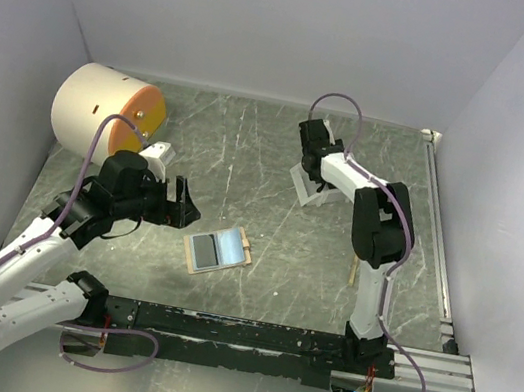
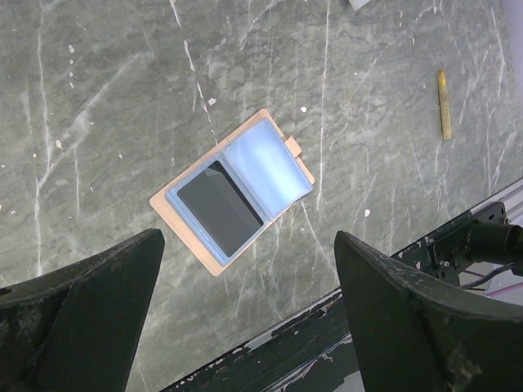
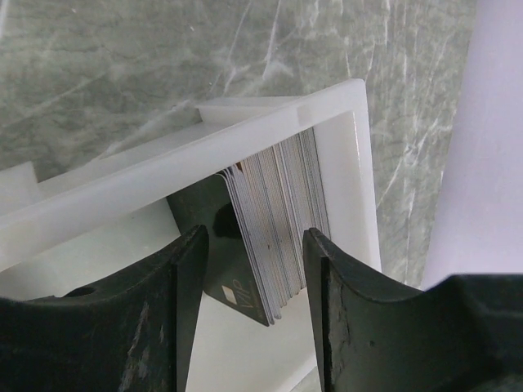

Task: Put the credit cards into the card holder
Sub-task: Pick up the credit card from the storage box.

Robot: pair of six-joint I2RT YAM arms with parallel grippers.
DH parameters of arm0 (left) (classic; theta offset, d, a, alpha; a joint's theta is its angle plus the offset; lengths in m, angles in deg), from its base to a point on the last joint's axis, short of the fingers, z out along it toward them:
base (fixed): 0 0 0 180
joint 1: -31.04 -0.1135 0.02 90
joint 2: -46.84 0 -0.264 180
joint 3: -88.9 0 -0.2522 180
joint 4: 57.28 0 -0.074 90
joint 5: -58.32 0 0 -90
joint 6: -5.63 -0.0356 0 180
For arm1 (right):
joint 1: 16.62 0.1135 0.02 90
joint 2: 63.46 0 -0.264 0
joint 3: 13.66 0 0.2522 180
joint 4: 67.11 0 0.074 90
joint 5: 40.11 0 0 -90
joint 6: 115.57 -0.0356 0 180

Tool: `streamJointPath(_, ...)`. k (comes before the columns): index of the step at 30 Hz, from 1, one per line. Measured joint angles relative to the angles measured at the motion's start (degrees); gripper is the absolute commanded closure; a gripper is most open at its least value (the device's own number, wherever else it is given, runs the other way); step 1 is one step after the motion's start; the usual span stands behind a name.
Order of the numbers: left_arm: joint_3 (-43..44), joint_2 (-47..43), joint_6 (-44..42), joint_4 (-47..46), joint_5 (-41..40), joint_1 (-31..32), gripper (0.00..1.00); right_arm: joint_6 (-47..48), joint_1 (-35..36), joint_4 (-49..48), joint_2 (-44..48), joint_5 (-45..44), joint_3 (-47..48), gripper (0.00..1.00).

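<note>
The card holder (image 2: 270, 163), tan with pale blue shiny pockets, is laid open flat on the counter (image 2: 98, 98), near the front rail. One dark card (image 2: 219, 207) is seen in its left pocket. The left hand (image 2: 247, 249) is held above it, released, fingers wide apart. The other cards (image 3: 278, 220), thin and greyish, are stood on edge as a stack in a white tray (image 3: 343, 106) farther back. The right hand (image 3: 255, 237) is set half-parted astride that stack; whether it is grasped cannot be told.
</note>
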Motion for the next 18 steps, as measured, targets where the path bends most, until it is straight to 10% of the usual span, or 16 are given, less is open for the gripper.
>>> streamJointPath(18, 0.00, -0.09, 0.00, -0.02, 0.00, 0.00, 0.04, 2.01, 0.00, -2.49, -0.59, -4.94, -0.33, 0.66)
